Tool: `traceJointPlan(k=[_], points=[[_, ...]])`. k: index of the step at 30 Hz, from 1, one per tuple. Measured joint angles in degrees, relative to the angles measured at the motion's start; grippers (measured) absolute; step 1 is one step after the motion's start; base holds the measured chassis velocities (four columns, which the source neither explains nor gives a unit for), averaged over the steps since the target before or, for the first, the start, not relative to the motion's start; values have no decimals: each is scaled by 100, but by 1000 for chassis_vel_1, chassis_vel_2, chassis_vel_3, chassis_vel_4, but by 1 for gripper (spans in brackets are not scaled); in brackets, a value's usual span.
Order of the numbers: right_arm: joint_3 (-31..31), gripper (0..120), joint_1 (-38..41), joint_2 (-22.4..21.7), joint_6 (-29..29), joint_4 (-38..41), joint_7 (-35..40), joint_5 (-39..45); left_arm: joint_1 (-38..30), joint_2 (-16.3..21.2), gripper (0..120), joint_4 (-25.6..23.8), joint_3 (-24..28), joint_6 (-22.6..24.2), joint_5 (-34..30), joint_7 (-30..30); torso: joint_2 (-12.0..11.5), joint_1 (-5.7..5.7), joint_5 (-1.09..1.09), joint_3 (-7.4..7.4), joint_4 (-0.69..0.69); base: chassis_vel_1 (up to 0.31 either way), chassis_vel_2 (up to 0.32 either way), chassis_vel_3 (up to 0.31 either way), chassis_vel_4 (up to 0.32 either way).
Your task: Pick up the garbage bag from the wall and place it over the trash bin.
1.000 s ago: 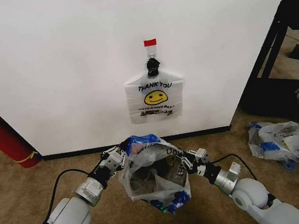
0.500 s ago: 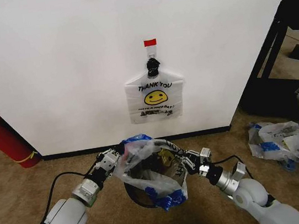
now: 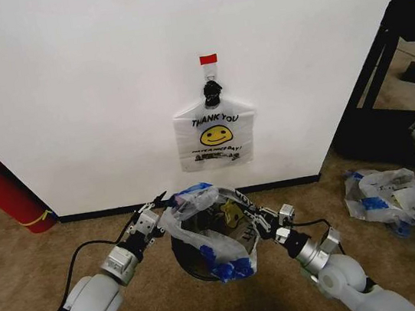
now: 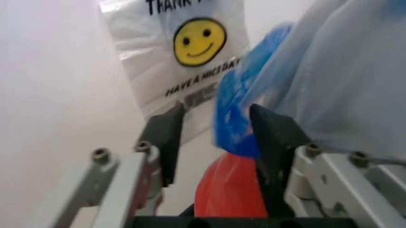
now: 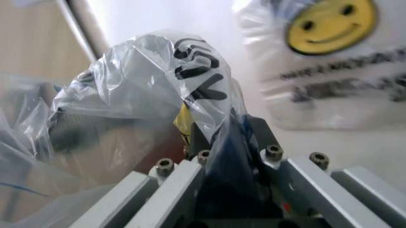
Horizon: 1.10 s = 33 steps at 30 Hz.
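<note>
Bag mouth vs bin rim is the relation that counts. From the left: the left gripper is seen just beside the bag's left edge, fingers spread apart, with a blue taped handle lying in the gap and not pinched, so that side reads as let go. In the middle, the garbage bag is draped over the trash bin, mouth up, stretched roughly left-to-right between the two arms; its front edge with blue patches hangs down outside the rim, while the wall-side edge is bunched above the rim. On the right, the right gripper is clamped on the bag's other handle, plastic wedged between the fingers. The right arm is therefore judged the only one with control of the bag. A second printed bag hangs on the hook on the wall, straight behind the bin.
</note>
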Motion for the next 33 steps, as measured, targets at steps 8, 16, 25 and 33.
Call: traceJointPlan(k=[8,16,25,33], points=[[-113,1,-27,148,45,-195,1208,-439,-172,-89,72,383,-267,-585,-852,859,0,0,1,0,-1,0,0,0,0],[-318,1,-5,389,422,-267,2291,-304,61,-296,101,162,-363,-355,-959,-634,0,0,-2,0,0,0,0,0,0],[-552,1,-10,888,1377,-279,2969,-279,1254,-703,115,-1623,179,1398,-2379,-1994,0,-1,1,-1,0,0,0,0,0],[-559,1,6,991,1457,-173,3148,-240,1682,-804,111,-1875,480,1669,-2642,-1790,0,-1,0,-1,1,0,0,0,0]])
